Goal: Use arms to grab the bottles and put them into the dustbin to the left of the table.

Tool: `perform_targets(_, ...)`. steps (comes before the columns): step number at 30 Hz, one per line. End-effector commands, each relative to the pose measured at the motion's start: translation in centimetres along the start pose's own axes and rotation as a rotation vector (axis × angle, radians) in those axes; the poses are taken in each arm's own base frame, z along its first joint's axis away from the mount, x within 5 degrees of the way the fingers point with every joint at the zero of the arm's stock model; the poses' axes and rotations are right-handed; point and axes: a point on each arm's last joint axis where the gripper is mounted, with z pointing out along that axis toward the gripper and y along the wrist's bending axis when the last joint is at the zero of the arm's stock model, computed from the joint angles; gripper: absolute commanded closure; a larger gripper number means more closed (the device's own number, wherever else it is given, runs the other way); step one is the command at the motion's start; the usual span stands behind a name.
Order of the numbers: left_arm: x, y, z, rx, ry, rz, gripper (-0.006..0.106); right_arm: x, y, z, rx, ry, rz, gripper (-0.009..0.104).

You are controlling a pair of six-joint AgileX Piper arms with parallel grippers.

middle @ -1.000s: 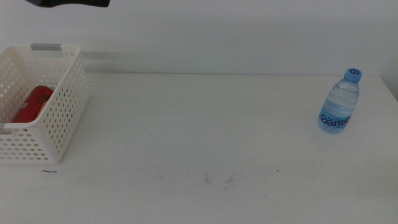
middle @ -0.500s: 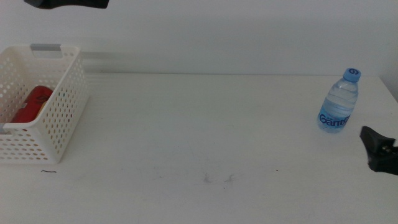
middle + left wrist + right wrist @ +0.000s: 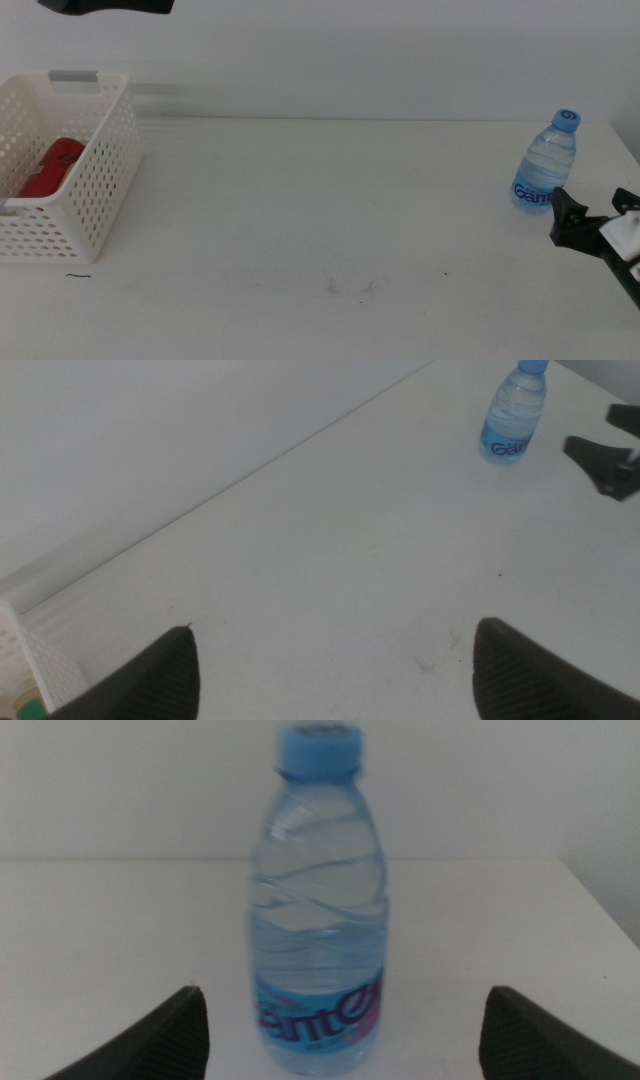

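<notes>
Now water bottle [image 3: 548, 163] upright just ahead of open right gripper [image 3: 590, 225].

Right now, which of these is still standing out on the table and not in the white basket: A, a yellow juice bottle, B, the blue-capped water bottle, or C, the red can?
B. The water bottle stands upright on the table near its right edge, with the open right gripper close beside it, while the red can lies inside the basket.
</notes>
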Motion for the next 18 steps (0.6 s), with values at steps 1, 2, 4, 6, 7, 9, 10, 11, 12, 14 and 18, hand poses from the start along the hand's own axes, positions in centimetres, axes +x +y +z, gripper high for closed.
perform_targets(1,0.0,-0.1,-0.1,-0.002,-0.008,0.001,0.007,0.4,-0.5,1.8,0.045,-0.012,-0.019,0.004)
perform_targets(2,0.0,-0.1,-0.1,-0.002,-0.008,0.001,0.007,0.6,-0.5,2.7,0.045,-0.009,-0.026,0.004)
perform_targets(4,0.0,-0.1,-0.1,-0.002,-0.008,0.001,0.007,0.9,-0.4,4.3,0.041,-0.013,-0.028,0.004)
perform_targets(6,0.0,-0.1,-0.1,-0.002,-0.008,0.001,0.007,1.0,-0.4,5.8,0.041,-0.023,-0.03,0.004)
perform_targets(7,0.0,-0.1,-0.1,-0.002,-0.008,0.001,0.007,1.1,-0.4,6.4,0.041,-0.028,-0.032,0.004)
perform_targets(9,0.0,-0.1,-0.1,-0.002,-0.008,0.001,0.007,1.2,-0.3,7.8,0.038,-0.036,-0.032,0.004)
perform_targets(10,0.0,-0.1,-0.1,-0.002,-0.008,0.001,0.007,1.3,-0.3,8.3,0.031,-0.039,-0.036,0.004)
perform_targets(11,0.0,-0.1,-0.1,-0.002,-0.008,0.001,0.007,1.3,-0.2,8.8,0.023,-0.043,-0.04,0.004)
perform_targets(12,0.0,-0.1,-0.1,-0.002,-0.008,0.001,0.007,1.4,-0.1,9.3,0.015,-0.042,-0.044,0.004)
perform_targets(14,0.0,-0.1,-0.1,-0.002,-0.008,0.001,0.007,1.7,0.1,10.4,0.001,-0.027,-0.051,0.004)
perform_targets(18,0.0,-0.1,-0.1,-0.002,-0.008,0.001,0.007,2.0,0.1,12.3,-0.003,0.043,-0.099,0.036)
